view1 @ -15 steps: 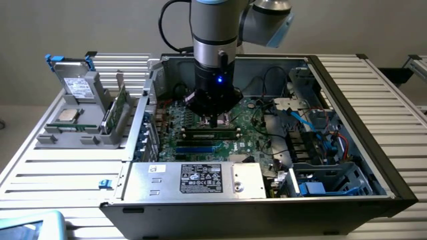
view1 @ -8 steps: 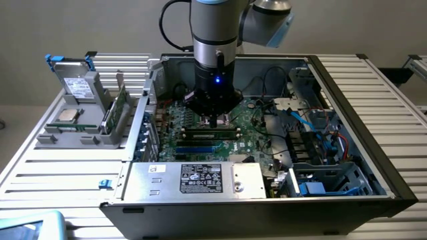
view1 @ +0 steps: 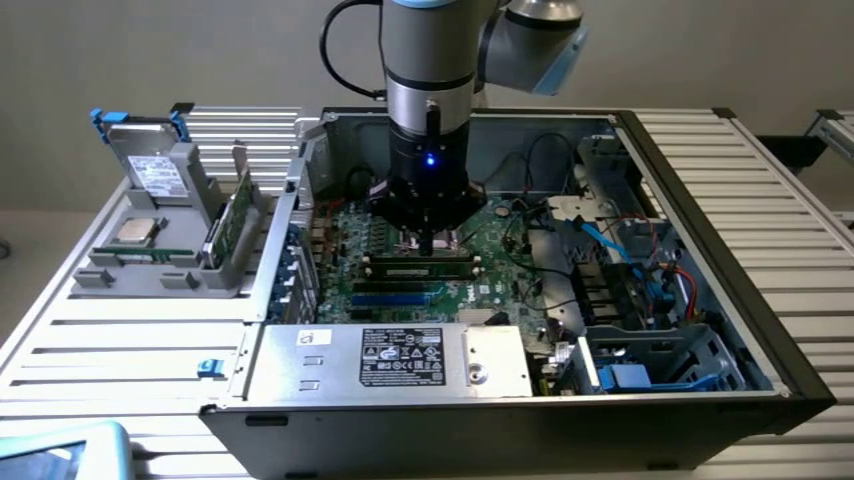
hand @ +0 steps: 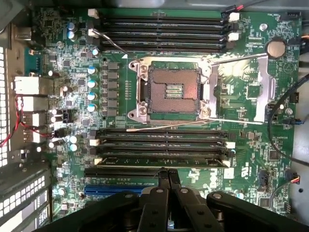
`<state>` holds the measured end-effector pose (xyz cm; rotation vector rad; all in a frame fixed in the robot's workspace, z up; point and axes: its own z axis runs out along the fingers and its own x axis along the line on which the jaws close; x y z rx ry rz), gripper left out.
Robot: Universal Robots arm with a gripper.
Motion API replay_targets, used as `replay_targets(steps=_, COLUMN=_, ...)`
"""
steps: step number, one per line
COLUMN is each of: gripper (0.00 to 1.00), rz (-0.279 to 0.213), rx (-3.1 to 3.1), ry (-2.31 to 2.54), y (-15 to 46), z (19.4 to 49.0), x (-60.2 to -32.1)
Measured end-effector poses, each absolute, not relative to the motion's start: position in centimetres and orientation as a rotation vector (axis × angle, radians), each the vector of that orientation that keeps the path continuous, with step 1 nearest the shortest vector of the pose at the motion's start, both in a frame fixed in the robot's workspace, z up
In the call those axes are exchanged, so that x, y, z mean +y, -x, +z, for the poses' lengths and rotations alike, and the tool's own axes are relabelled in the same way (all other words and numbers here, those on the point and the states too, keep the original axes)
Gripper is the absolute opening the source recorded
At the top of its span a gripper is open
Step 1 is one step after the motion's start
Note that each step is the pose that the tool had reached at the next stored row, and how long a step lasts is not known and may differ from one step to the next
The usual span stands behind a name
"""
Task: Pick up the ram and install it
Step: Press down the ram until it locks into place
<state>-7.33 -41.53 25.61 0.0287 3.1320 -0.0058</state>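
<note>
Slatted metal forms the surface (view1: 120, 340) we see under the open computer case (view1: 721, 300), with a plain pale wall behind. Our arm (view1: 427, 70) reaches down into the case, and the claw (hand: 168, 175) hangs low over the green motherboard (hand: 251, 145), its fingers pressed together with nothing between them.

Directly beneath the claw in the exterior view, the ram (view1: 422, 266) lies seated in a slot, a long dark-chipped stick running across the board. In the wrist view the same stick (hand: 161, 161) sits in the bank of black slots closest to the fingertips, its pale edge showing along its length. Whether its end clips are latched we cannot tell.

Beyond that bank from the claw lies the bare processor socket (hand: 173, 91) with its metal frame swung open, and past it a second bank of black slots (hand: 161, 31). A blue slot lies just beside the fingertips.

Near the front of the case, the grey power supply (view1: 387, 358) with its black label closes off that side. Loose black and blue cables (view1: 607, 245) cross the case toward the exterior view's right of the claw. Well apart from the claw, toward the exterior view's left, a grey holder (view1: 167, 250) on the surface carries a drive, a processor chip and upright green cards.
</note>
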Motion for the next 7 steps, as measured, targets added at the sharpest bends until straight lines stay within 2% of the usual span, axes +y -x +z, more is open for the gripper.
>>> replay_targets(steps=7, gripper=0.11, rz=-0.006, rx=3.132, ry=-0.050, y=7.33, z=25.61, x=-41.53)
